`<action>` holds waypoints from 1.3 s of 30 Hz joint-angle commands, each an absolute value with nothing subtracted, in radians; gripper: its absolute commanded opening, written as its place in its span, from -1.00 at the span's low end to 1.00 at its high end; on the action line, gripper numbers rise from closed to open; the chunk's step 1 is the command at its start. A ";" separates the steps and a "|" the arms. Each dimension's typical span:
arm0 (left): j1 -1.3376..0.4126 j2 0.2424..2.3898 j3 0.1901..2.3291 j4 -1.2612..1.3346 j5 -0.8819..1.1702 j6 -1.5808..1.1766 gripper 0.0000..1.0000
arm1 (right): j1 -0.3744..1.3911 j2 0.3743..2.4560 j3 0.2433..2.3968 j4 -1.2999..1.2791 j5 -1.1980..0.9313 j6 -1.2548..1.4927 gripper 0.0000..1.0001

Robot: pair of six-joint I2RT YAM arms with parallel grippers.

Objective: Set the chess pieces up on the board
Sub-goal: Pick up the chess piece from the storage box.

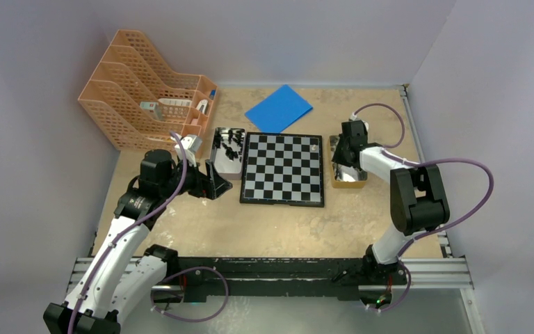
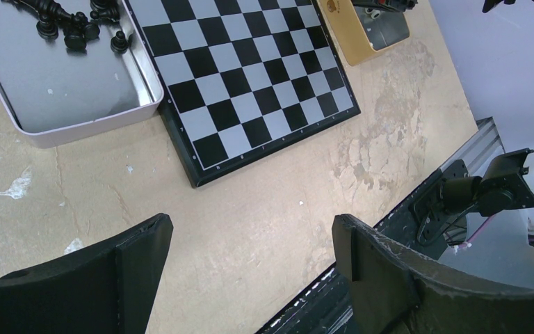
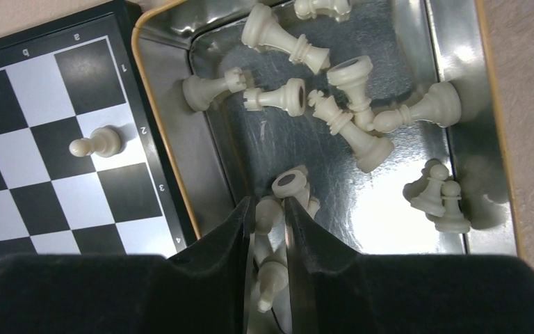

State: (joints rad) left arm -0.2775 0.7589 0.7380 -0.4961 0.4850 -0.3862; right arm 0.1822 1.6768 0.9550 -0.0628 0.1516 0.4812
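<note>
Chessboard (image 1: 281, 168) lies flat in the middle of the tabletop (image 1: 264, 229), almost bare. One white pawn (image 3: 96, 145) stands upright on a white square by the board's right edge, near its far right corner. Just beside that right edge sits a yellow-rimmed tin (image 3: 490, 104) holding the other white pieces (image 3: 348, 125), most of them tipped on their sides in a loose heap, with two pawns lying near the tin's outer wall. The right gripper (image 3: 268, 212) reaches down into this tin, its jaws narrow and not yet closed on a cream piece (image 3: 267, 278) between the two black fingers.

A grey tin (image 2: 97, 125) rests against the board's left edge, and the black pieces (image 2: 76, 31) are bunched at its far end. The left gripper (image 2: 250, 236) hangs over bare tabletop near the board's near left corner, jaws wide and holding nothing.

A blue sheet (image 1: 278, 108) lies towards the far edge, and an orange file rack (image 1: 146, 101) stands at the far left corner
</note>
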 commanded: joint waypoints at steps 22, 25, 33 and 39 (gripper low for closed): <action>-0.282 0.764 0.741 -0.474 0.503 -0.403 0.72 | 0.198 1.647 0.976 -0.102 0.220 0.459 -0.53; -0.282 0.762 0.740 -0.474 0.504 -0.403 0.72 | 0.199 1.641 0.971 -0.101 0.232 0.457 -0.60; -0.282 0.762 0.739 -0.475 0.503 -0.402 0.72 | 0.205 1.638 0.982 -0.115 0.254 0.462 -0.76; -0.282 0.765 0.739 -0.474 0.502 -0.403 0.72 | 0.219 1.590 1.020 -0.173 0.311 0.465 -0.79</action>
State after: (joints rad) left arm -0.2775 0.7662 0.7380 -0.4961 0.4870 -0.3862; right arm 0.2089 1.6646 0.9638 -0.1226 0.2481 0.4671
